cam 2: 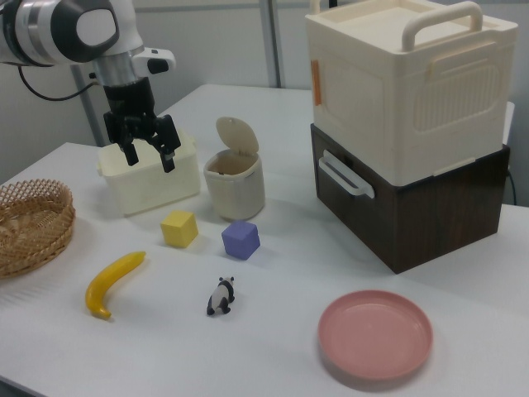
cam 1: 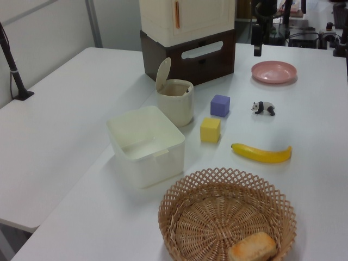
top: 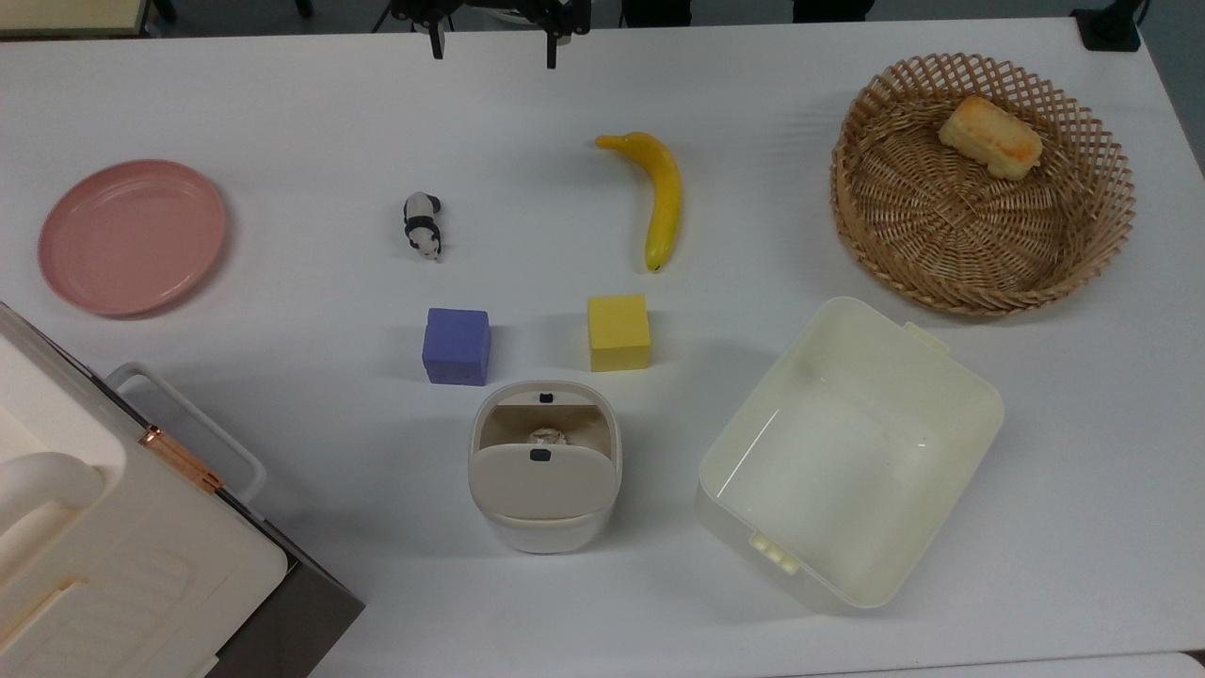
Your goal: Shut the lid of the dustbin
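A white table (top: pixel 282 113) holds a scatter of small things, and one robot arm hangs above its far edge in the top view. The gripper (cam 2: pixel 147 148) is spread wide and holds nothing; its two dark fingers (cam 2: pixel 169 154) point down, high above the table. The dustbin (top: pixel 544 466), a small beige rounded-square bin, stands near the table's front edge in the top view, between a large white case (top: pixel 113 556) on the top view's left and a cream tub (top: pixel 847 452) on the top view's right. Its lid (cam 2: pixel 237 136) stands upright on a hinge at the bin's rear side, well off the rim, so the mouth is open and some crumpled paper shows inside. In the right view the gripper hangs to the right view's left of the bin and above lid height, well apart from it. In the top view the bin lies straight down the picture from the fingers, with the cubes between. Closing probably calls for the arm to travel across to the flap's raised edge and push it down over the opening. Counted: one dustbin, one lid, one purple cube (top: pixel 457 346), one yellow cube (top: pixel 618 331), one banana (top: pixel 661 198), one panda figure (top: pixel 423 224), one pink plate (top: pixel 132 235), one wicker basket (top: pixel 979 254) holding one piece of bread (top: pixel 990 137).
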Controlling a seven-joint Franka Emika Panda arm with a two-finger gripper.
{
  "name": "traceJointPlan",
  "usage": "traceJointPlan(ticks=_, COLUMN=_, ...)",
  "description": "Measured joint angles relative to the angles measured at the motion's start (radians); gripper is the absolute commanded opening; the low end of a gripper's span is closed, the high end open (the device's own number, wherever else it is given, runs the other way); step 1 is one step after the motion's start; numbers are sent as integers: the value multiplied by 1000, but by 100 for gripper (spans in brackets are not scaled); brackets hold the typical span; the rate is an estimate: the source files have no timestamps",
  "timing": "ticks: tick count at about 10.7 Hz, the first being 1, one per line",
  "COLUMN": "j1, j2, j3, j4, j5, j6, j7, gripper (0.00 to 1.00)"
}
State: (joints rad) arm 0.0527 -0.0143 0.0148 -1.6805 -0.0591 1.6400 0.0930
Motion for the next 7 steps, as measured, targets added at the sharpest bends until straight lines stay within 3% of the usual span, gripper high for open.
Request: traceJointPlan(ticks=7, j1=-14, j2=0, j3=0, j4=0, j5=0, j6=0, j7=0, gripper=100)
